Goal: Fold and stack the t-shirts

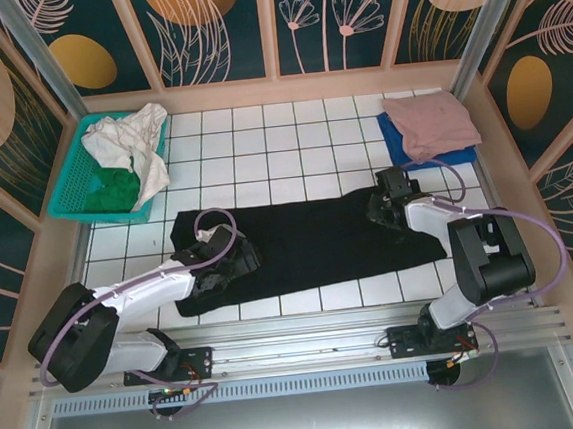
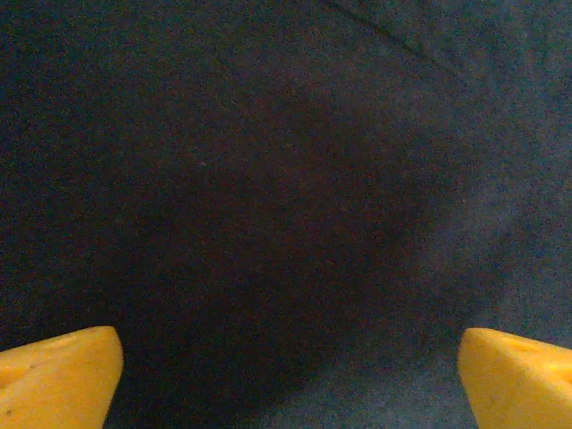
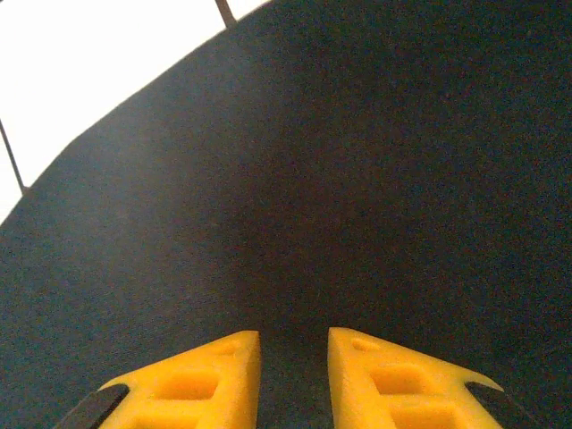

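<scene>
The black t-shirt (image 1: 319,242) lies folded into a long band across the white tiled table (image 1: 280,145). My left gripper (image 1: 232,259) is low over its left part, wide open, with only flat black cloth (image 2: 286,179) between the yellow fingertips (image 2: 63,375). My right gripper (image 1: 384,201) rests on the band's upper right end. Its jaws stand nearly together, with black cloth (image 3: 357,179) in the narrow gap (image 3: 293,338). A folded dusty-pink t-shirt (image 1: 429,122) lies on a blue one (image 1: 392,140) at the back right.
A teal mesh basket (image 1: 68,188) at the back left holds a white cloth (image 1: 134,137) and a green one (image 1: 114,189). Wooden-framed panels wall in the table. A metal rail (image 1: 308,345) carries both arm bases along the near edge.
</scene>
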